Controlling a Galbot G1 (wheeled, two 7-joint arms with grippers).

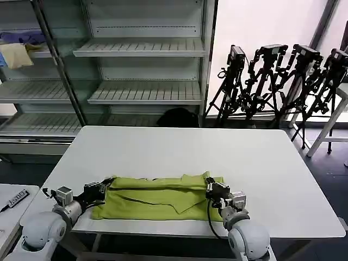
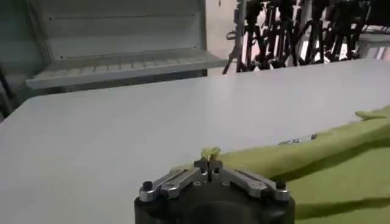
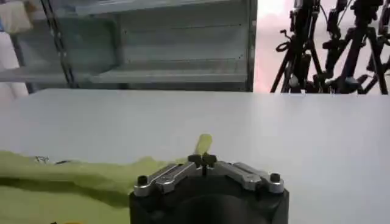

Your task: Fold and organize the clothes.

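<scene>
The clothes, a lime yellow-green T-shirt (image 1: 157,198), lie folded into a long band near the white table's (image 1: 179,149) front edge. My left gripper (image 1: 106,187) is shut on the shirt's left end; in the left wrist view a pinch of green cloth (image 2: 210,152) sticks up between the closed fingers of that gripper (image 2: 209,164). My right gripper (image 1: 210,187) is shut on the shirt's right end, and in the right wrist view a green tab (image 3: 203,144) pokes out above the closed gripper (image 3: 202,161). The shirt (image 3: 55,182) trails away from it across the table.
Metal shelving (image 1: 144,49) stands behind the table, with a pale yellow cloth (image 1: 15,54) and a blue-purple cloth (image 1: 24,37) on its upper left shelf. Black tripods (image 1: 277,81) lean at the back right. A second white surface (image 1: 11,209) sits at the lower left.
</scene>
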